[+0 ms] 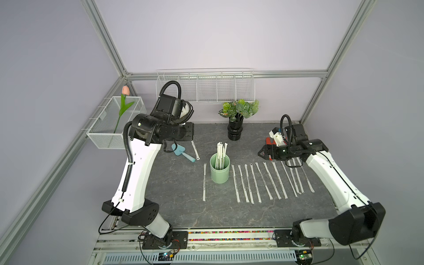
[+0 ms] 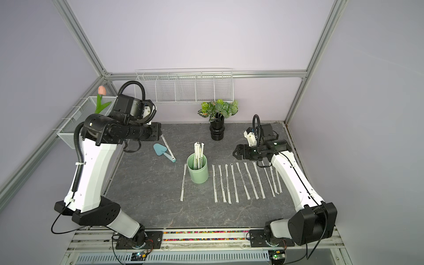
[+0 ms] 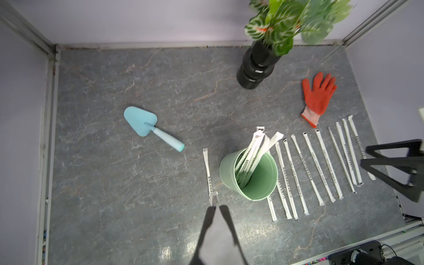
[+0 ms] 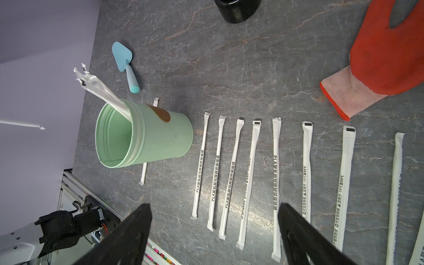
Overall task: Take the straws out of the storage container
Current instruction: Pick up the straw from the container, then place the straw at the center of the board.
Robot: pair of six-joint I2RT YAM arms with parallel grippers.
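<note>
My left claw [image 3: 216, 206] is pressed together, pinching the end of one straw [image 1: 195, 150], which dangles in the air near the blue trowel [image 1: 183, 152]. My right claw [image 4: 213, 205] is spread wide with nothing in it, above the row of laid-out straws [image 4: 276, 174] on the desk [image 1: 183, 206]. The mint cup [image 1: 219, 172] stands upright mid-desk, with a few wrapped straws [image 1: 220, 153] leaning inside.

From my console both arms look alike: the left arm [image 1: 137, 165] and right arm [image 1: 330, 176] wear white moulded shells dotted with small screw holes, set between black joint housings [image 1: 142, 213], on black base plates [image 1: 181, 237] at the near rail [image 1: 229, 243]. Ribbed black conduit [image 1: 126, 149] hugs the left one, tied with white clips [image 1: 131, 163]; the right gripper [image 4: 214, 206] has black tapering fingers [image 4: 135, 231].
</note>
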